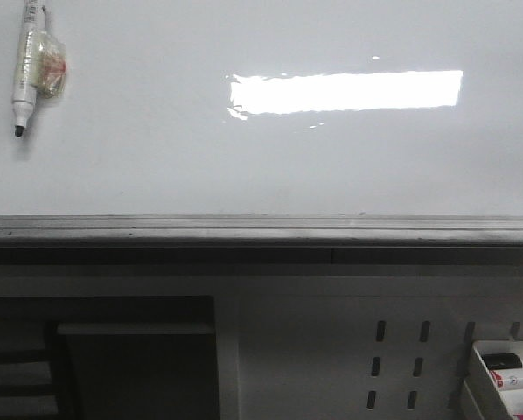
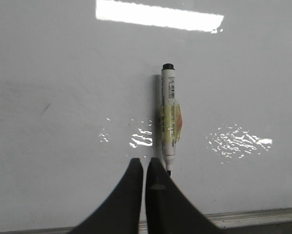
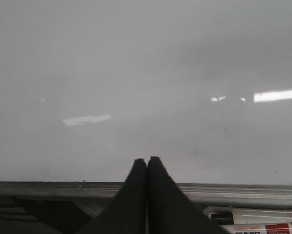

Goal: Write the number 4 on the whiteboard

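Note:
The whiteboard fills the upper half of the front view, glossy white with a bright glare bar. A white marker, wrapped in yellowish tape with its black tip uncapped, lies on the board at its far left. In the left wrist view the marker lies just past my left gripper, which is shut with nothing between its fingers; the marker's tip sits beside one fingertip. My right gripper is shut and empty over bare whiteboard near the ledge. The number 4 is out of view. Neither gripper shows in the front view.
A grey metal ledge runs along the board's near edge. Below it are a grey perforated panel and, at the lower right, a white tray holding markers. A dark recess lies at the lower left.

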